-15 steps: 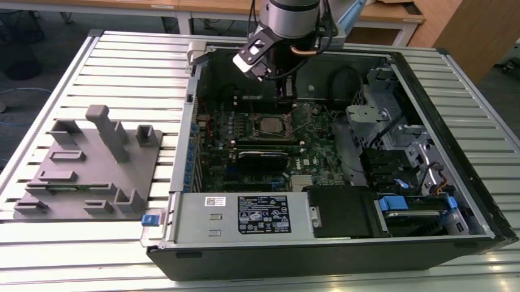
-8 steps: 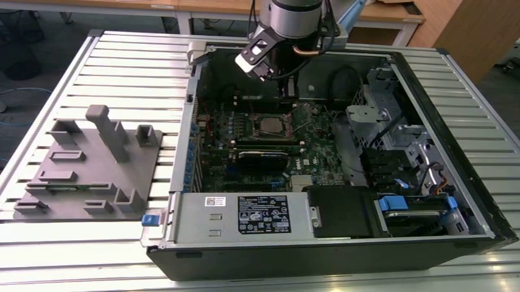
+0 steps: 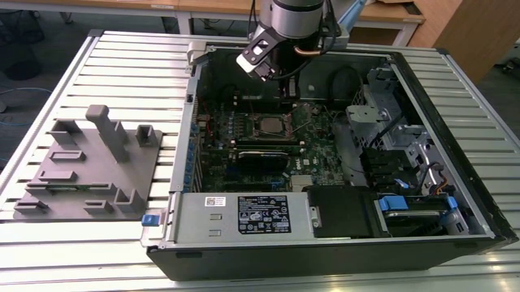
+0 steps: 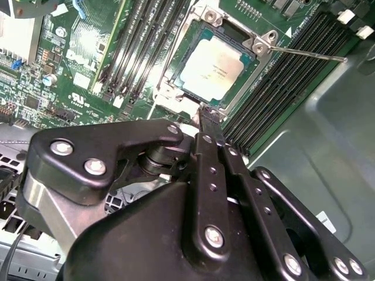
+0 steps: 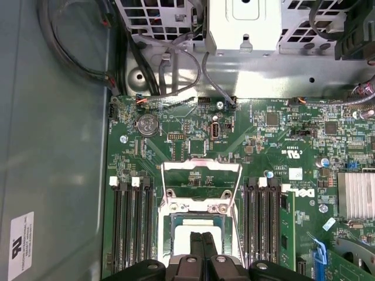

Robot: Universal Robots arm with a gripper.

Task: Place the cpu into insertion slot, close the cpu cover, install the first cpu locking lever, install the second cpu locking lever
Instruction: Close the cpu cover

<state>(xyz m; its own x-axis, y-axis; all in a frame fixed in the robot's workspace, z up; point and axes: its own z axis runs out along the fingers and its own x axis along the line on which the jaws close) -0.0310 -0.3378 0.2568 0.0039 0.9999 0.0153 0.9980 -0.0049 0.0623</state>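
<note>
The hand (image 4: 209, 113) has its two black fingers (image 5: 196, 246) pressed flat together, with nothing pinched between them. Its tip hangs at the edge of the insertion slot (image 5: 166, 232); whether it touches the rim cannot be told. The cpu (image 4: 211, 69) lies flat in that slot, dull silver top up. In the first wrist view the cpu cover (image 5: 202, 167) stands swung open, with green motherboard (image 5: 263, 134) showing through its window. A thin locking lever (image 4: 310, 54) sticks out free beside the socket, above the black memory slots (image 4: 281, 76).

In the exterior view the arm enters at the upper middle and reaches into the open computer case (image 3: 488, 201) on the slatted counter (image 3: 122, 55). At lower centre a printed black-and-white label (image 3: 262, 214) sits on the power supply. A white printed sticker (image 5: 20, 246) is on the case wall.
</note>
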